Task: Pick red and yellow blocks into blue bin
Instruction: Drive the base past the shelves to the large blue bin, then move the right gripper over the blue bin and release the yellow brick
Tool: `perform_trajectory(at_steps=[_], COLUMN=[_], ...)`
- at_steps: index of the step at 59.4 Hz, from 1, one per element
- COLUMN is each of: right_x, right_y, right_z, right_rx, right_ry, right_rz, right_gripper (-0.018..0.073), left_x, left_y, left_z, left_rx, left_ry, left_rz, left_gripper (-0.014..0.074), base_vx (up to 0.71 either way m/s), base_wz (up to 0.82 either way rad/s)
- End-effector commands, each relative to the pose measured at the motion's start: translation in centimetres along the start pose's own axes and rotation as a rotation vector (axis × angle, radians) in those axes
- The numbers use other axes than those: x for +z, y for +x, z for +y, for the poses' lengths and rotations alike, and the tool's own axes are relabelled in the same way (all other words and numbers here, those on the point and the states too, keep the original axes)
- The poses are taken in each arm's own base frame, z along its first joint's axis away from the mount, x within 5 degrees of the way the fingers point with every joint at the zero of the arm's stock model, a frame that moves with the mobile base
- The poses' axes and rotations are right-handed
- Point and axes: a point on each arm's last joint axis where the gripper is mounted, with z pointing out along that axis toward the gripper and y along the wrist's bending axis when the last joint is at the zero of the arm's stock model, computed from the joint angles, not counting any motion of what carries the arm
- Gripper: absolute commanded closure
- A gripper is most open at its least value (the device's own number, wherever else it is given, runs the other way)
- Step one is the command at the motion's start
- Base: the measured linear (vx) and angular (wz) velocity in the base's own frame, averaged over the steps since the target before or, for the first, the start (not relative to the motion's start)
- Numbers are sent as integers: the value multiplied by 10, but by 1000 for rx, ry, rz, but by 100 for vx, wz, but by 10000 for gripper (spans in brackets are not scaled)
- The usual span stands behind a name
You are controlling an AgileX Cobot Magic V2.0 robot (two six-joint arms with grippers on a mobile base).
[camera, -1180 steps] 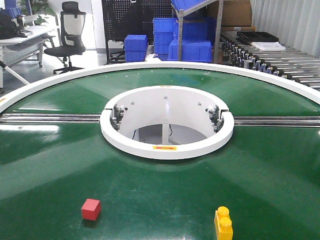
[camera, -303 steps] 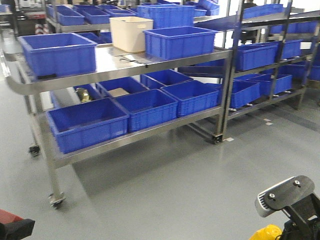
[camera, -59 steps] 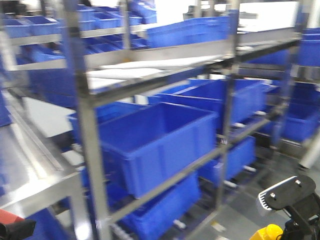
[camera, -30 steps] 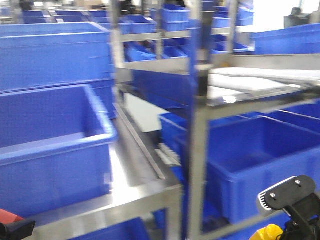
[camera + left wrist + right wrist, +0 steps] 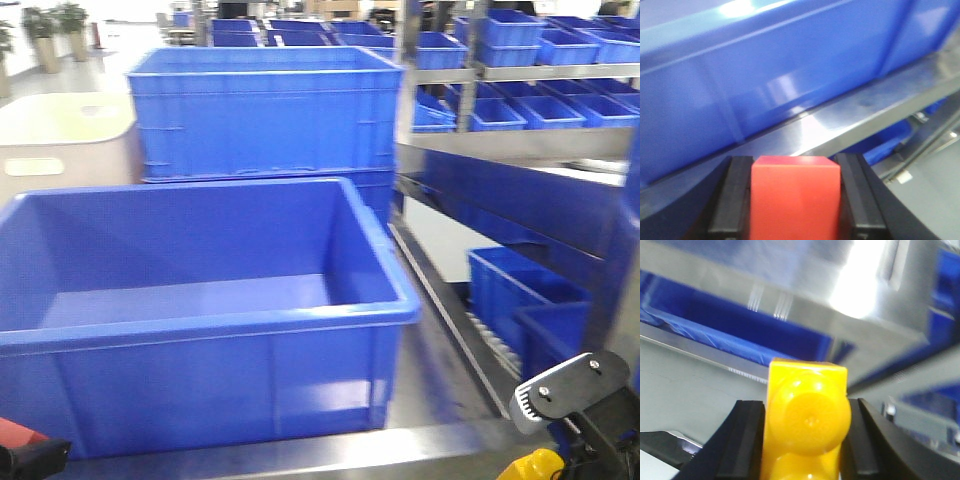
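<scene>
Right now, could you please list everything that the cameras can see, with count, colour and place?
blue bin: one, blue, straight ahead on the shelf, no contents visible
ribbed crate: at least one, blue, behind the bin
beige tub: one, beige, back left
steel shelf: one, silver, under the bin
small bins: several, blue, on racks at the right
red cube: one, red, between the left jaws
yellow brick: one, yellow, between the right jaws
left jaws: black, shut on the red cube
right jaws: black, shut on the yellow brick
</scene>
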Motion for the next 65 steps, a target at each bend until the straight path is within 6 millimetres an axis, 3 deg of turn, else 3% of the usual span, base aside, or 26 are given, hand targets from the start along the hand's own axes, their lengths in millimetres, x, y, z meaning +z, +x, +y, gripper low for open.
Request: perform_trajectory(at_steps=[1, 34, 65], right_x=[-12, -12, -12], right_y=[-12, -12, -12], right_z=[-3, -3, -3], right_rx=[-6, -6, -6], right_ry=[19, 19, 19], right_rz=[-106, -106, -106], right_gripper=[246, 246, 246], left_x=[-6, -6, -6], left_y=[-13, -13, -13], left_z=[-1, -1, -1], left_rx=[-4, -4, -4], left_ry=[5, 5, 5], left_rz=[-98, -98, -98], left_gripper=[357, 357, 357], base_vx=[9, 6, 1], base_wz=[34, 25, 3])
